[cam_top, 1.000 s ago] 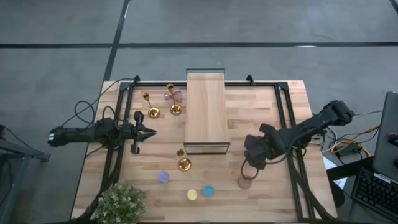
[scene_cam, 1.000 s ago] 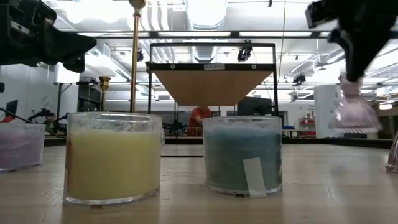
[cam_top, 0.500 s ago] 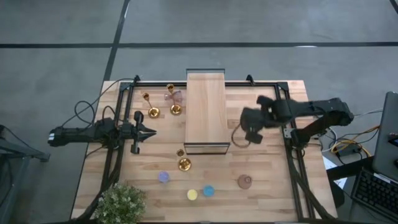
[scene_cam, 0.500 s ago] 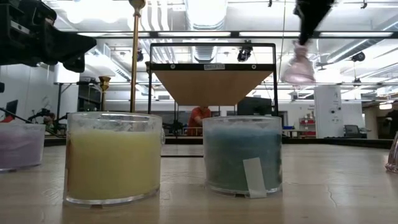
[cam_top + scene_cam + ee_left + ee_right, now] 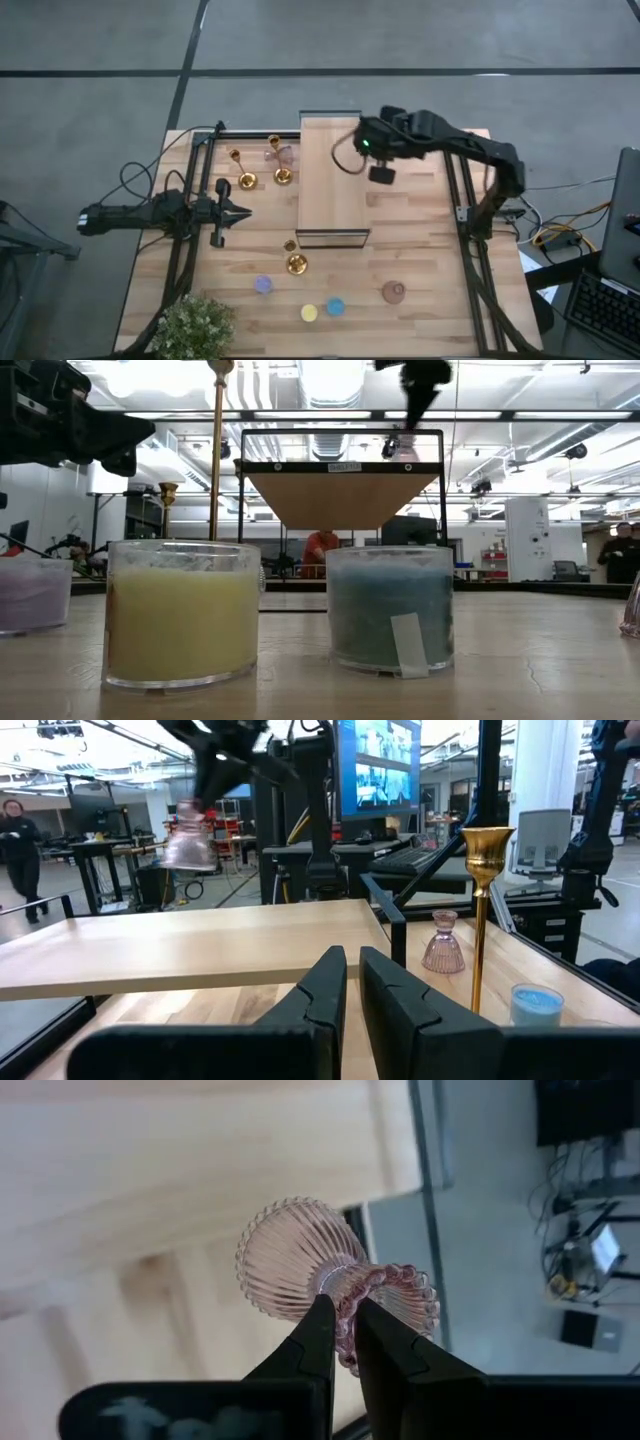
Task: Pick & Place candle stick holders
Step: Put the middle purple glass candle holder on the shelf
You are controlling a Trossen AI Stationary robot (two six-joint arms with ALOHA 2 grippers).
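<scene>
My right gripper [image 5: 352, 157] is shut on a pink ribbed holder [image 5: 300, 1265] in the air above the far half of the light-wood block [image 5: 331, 185]. The holder also shows in the left wrist view [image 5: 188, 842]. My left gripper [image 5: 246, 211] is shut and empty, left of the block. Three gold holders [image 5: 243, 179] [image 5: 282, 173] [image 5: 295, 263] stand on their round bases. One pink holder [image 5: 284, 155] lies at the far left and another [image 5: 393, 291] stands at the near right. The purple [image 5: 263, 284], yellow [image 5: 309, 313] and blue [image 5: 335, 307] cups sit near the front. My right gripper pinches the pink holder's beaded, flared rim [image 5: 346, 1332] between its two fingers. The fingers come from above, pointing down. The holder hangs below them, lifted clear over the wood block, with its ribbed bulb [image 5: 288, 1260] away from the fingers.
A green leafy plant [image 5: 193, 325] stands at the near left corner. A black frame rail [image 5: 462, 190] runs along the table's sides and far edge. In the low view the yellow cup [image 5: 180, 615] and the blue cup [image 5: 390, 610] stand close up.
My right gripper has carried the pink holder from low over the near right of the table up and toward the far and left edges, ending above the wood block. It has stayed shut on it, and the holder has stayed lifted clear throughout.
</scene>
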